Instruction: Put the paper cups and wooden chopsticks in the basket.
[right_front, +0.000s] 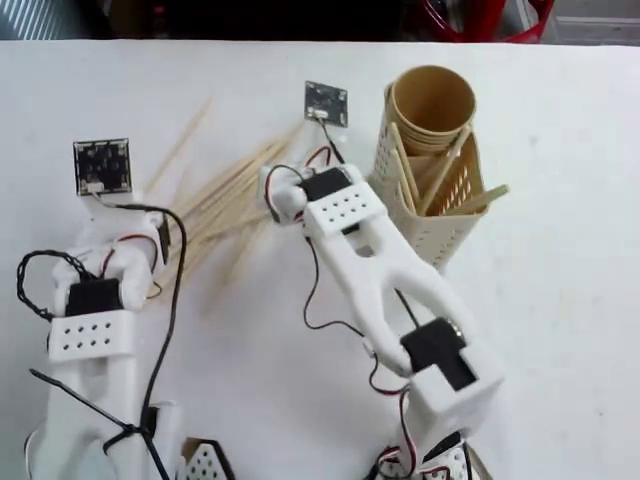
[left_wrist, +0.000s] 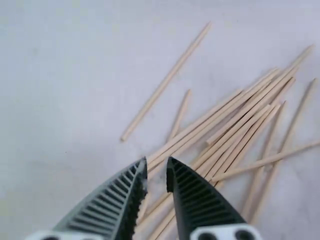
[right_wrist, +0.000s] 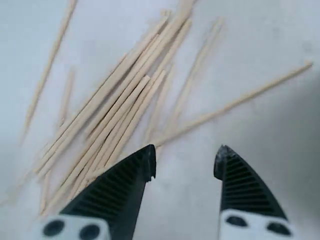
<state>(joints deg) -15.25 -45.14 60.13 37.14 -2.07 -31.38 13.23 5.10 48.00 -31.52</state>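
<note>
The left pincer (left_wrist: 156, 167), grey and black, is hovering narrowly parted over the scattered pale wooden chopsticks (left_wrist: 235, 135). The right pincer (right_wrist: 186, 155) is hanging spread wide above them. At 3 o'clock from that pile, the cream perforated plastic basket (right_front: 440, 235) is holding stacked tan paper cups (right_front: 432, 100) and several chopsticks.

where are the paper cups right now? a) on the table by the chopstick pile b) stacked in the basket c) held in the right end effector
B: the paper cups sit nested in the basket, and the right end effector is open with nothing in it above the loose chopsticks.
</note>
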